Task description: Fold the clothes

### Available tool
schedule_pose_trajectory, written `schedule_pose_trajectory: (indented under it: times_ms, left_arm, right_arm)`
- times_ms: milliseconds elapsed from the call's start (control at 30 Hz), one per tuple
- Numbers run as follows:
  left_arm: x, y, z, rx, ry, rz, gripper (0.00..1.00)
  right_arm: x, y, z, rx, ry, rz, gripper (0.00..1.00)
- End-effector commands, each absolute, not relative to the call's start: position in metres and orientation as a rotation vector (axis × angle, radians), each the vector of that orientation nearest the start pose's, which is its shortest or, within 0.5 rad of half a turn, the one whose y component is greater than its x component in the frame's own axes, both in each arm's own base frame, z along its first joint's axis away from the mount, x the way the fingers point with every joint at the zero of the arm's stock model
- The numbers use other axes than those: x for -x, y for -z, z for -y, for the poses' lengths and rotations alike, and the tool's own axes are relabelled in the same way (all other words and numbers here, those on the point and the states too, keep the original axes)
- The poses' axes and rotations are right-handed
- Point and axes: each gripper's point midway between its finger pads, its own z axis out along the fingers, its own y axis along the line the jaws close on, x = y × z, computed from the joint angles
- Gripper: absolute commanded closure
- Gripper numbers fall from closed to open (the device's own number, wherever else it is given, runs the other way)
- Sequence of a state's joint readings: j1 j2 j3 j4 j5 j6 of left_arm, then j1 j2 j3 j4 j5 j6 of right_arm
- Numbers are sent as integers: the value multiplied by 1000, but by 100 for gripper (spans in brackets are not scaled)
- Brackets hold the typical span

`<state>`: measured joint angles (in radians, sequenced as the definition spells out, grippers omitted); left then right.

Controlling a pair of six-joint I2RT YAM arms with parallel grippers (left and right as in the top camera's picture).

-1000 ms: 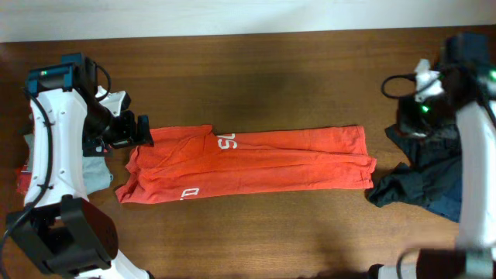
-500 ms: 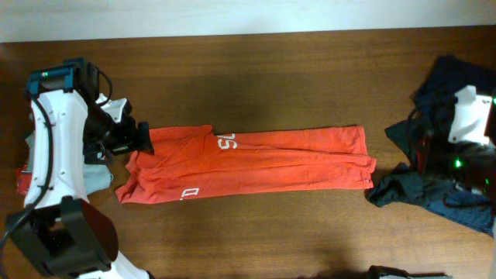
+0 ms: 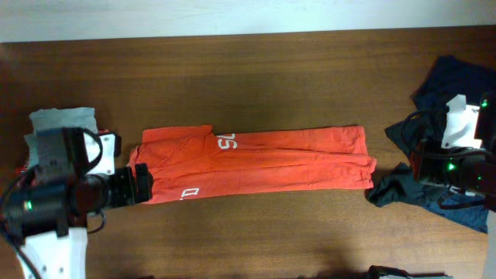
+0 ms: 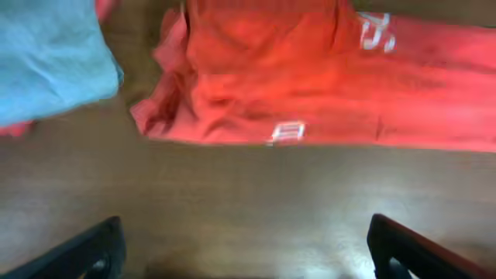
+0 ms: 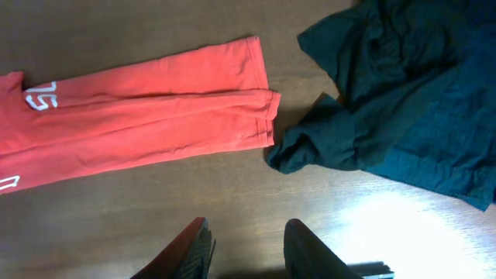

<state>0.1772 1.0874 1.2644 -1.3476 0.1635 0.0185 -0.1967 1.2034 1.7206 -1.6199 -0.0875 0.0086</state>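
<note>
The orange-red T-shirt (image 3: pixel 256 163) lies on the wooden table, folded into a long flat strip with white lettering showing. My left gripper (image 3: pixel 142 184) hovers at the shirt's left end. In the left wrist view its fingers (image 4: pixel 85 252) stand wide apart over bare wood, open and holding nothing, with the shirt (image 4: pixel 310 85) beyond them. A crumpled dark navy garment (image 3: pixel 434 186) lies off the strip's right end, under my right arm (image 3: pixel 457 159). The right gripper (image 5: pixel 248 248) is open with nothing in it, over the table just in front of the shirt's right end (image 5: pixel 155 116) and the navy garment (image 5: pixel 403 101).
A light grey-blue cloth (image 3: pixel 66 124) lies at the far left, also seen in the left wrist view as a pale blue cloth (image 4: pixel 46 54). A bit of red fabric (image 3: pixel 22 167) shows at the left table edge. Bare wood (image 3: pixel 256 77) stretches behind the shirt.
My left arm has swung from the shirt's back left corner toward the front, now high above its left end. My right arm has come forward from the back right, over the navy garment.
</note>
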Motion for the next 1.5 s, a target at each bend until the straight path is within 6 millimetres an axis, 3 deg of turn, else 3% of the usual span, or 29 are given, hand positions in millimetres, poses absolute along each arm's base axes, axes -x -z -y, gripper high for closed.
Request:
schedule_pose_trajectory:
  times_ms: [0,633,833,1100,1467]
  left_arm:
    - [-222,-227,-13,178,152,-2660,1]
    - [-230,-232,-13,190,154,-2616,1]
    - [-245,-231,-16,256,170,-2595,1]
    - [-302,-193,-11,277,317,-2670,1]
    - [-402,-154,-30,290,371,-2780,1]
  right_arm:
    - [-215,-310,28,-268,-72,-2669,63]
    - [-214,-309,27,-269,-74,-2675,63]
    - [-213,-309,26,-269,-80,-2679,62]
    - [-213,-309,26,-268,-79,-2679,62]
    - [-213,-309,26,-269,-80,-2681,62]
